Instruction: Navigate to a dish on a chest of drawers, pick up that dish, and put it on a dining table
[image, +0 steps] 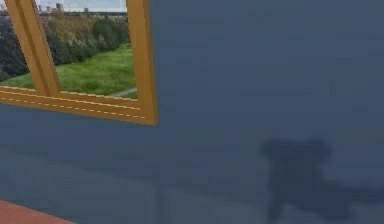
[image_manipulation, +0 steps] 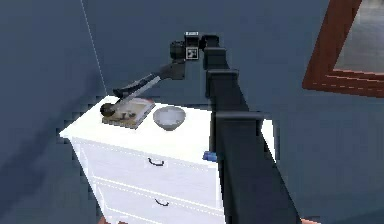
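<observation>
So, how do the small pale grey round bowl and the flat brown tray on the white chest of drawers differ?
The small pale grey round bowl is deep and curved, while the flat brown tray is low and roughly rectangular. The bowl is pale and the tray is brown. The tray carries a dark object, whereas the bowl looks empty. Both rest side by side on top of the white chest of drawers.

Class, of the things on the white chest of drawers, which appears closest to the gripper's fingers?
The flat brownish tray: the gripper ends right by it, while the pale round bowl sits farther right in the arm side view.
</observation>
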